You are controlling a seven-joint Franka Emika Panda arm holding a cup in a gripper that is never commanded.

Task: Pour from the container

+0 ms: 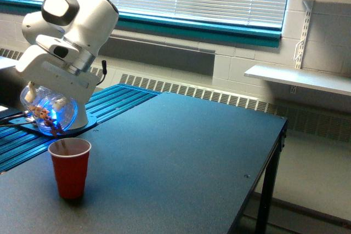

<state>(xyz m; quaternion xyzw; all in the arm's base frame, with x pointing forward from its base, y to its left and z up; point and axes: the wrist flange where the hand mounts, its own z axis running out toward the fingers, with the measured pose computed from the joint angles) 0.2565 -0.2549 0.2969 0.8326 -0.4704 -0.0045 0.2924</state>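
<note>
The container (pixel 48 112), a clear round jar, hangs tipped mouth-down above the red cup (pixel 69 167) at the exterior view's left. A few brown pieces remain inside the jar near its mouth. My gripper (pixel 49 94) is shut on the container from the side; its fingers are mostly hidden behind the white hand. The red cup stands upright on the dark table (pixel 181 152), directly below and slightly right of the jar's mouth.
A blue slatted surface (pixel 109 100) lies behind the cup, with the arm's white base on it. The table's right edge (pixel 274 157) drops to the floor. A white shelf (pixel 299 79) hangs on the back wall.
</note>
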